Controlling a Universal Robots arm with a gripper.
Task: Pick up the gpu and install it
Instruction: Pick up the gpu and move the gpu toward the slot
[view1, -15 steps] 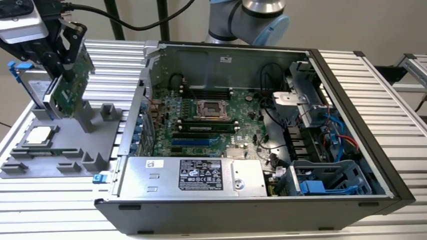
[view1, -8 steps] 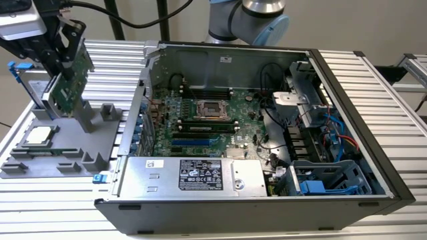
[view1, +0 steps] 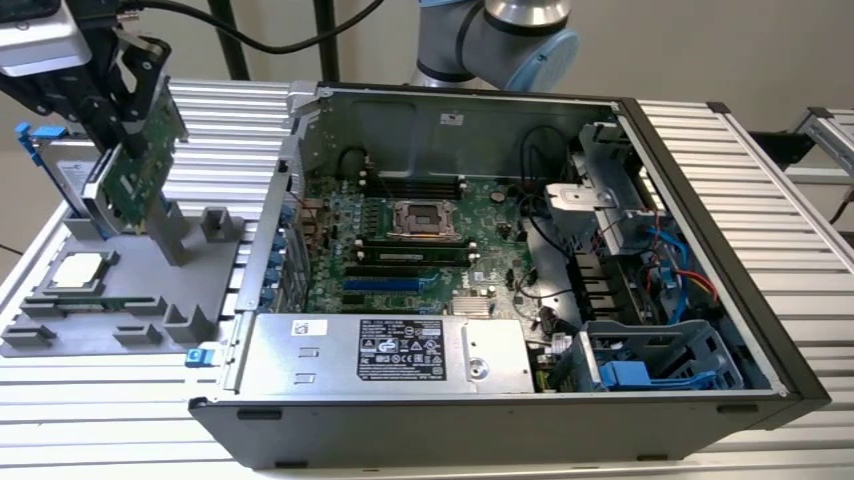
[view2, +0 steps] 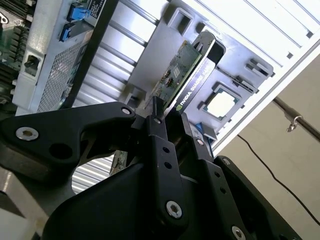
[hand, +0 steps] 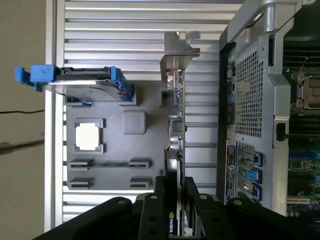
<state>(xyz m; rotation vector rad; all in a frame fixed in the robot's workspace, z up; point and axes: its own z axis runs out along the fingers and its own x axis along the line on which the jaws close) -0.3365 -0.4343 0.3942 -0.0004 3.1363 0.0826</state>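
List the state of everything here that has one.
claw, shut on the gpu.
gpu, held on edge over the gray holder.
computer case, open, lying on its side.
CPU chip, seated in the gray holder.
hard drive, standing on edge in the gray holder.

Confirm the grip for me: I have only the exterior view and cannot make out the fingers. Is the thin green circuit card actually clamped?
Observer: Yes. In both wrist views the gripper is shut on the gpu, that thin green circuit card, pressing both its faces.
Operator: Which way does its black side face?
Observer: In the second wrist view the black side faces the small square silver chip, the green side the open grey computer case.
Operator: And its bracket?
Observer: In the first wrist view the silver metal bracket is at the end farthest from the gripper.
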